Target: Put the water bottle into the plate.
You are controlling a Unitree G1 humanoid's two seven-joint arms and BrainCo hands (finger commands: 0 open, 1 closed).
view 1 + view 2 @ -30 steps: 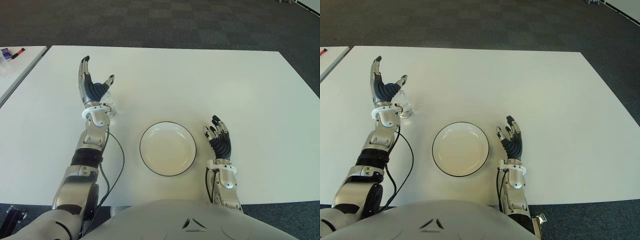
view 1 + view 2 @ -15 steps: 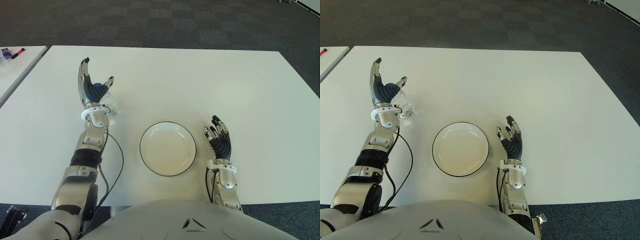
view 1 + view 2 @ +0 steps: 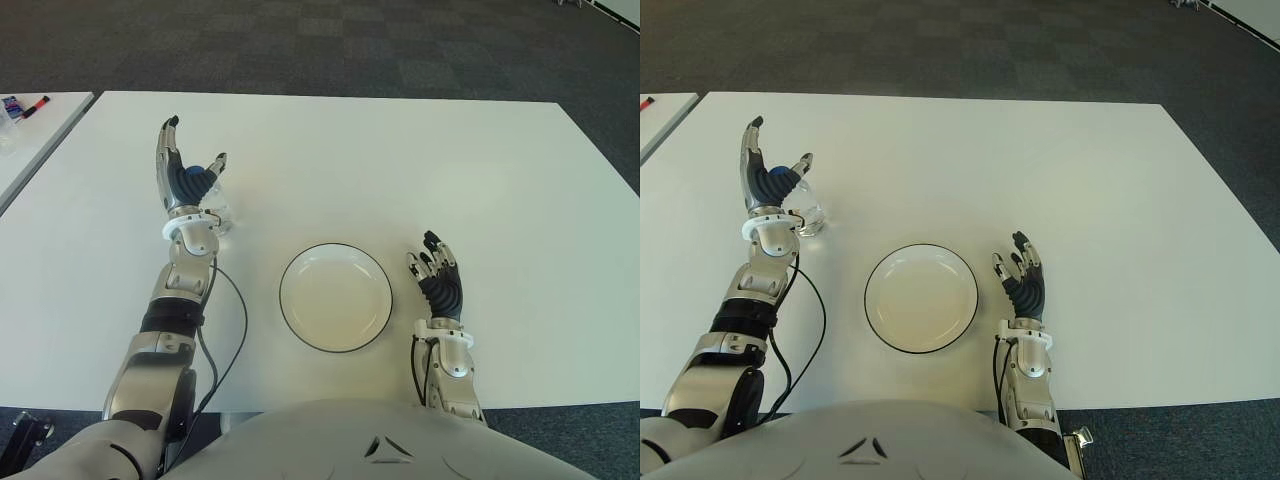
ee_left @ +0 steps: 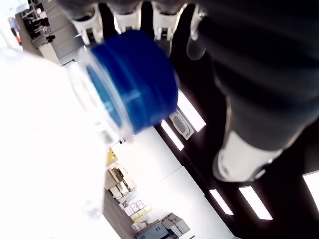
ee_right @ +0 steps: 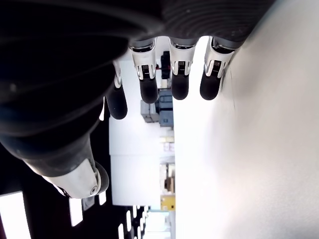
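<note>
While the left hand (image 3: 186, 185) stands at the left of the frame with fingers spread, unclosed, around the upright bottle (image 3: 218, 212), its blue cap (image 4: 132, 87) bears no readable writing. The empty plate (image 3: 335, 297) sits lower centre; the right hand (image 3: 437, 283), fingers relaxed and empty, shows just right of it.

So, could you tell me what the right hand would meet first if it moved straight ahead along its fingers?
Nothing, as far as I can see: the right hand points up the bare table, with the plate off to its left.
</note>
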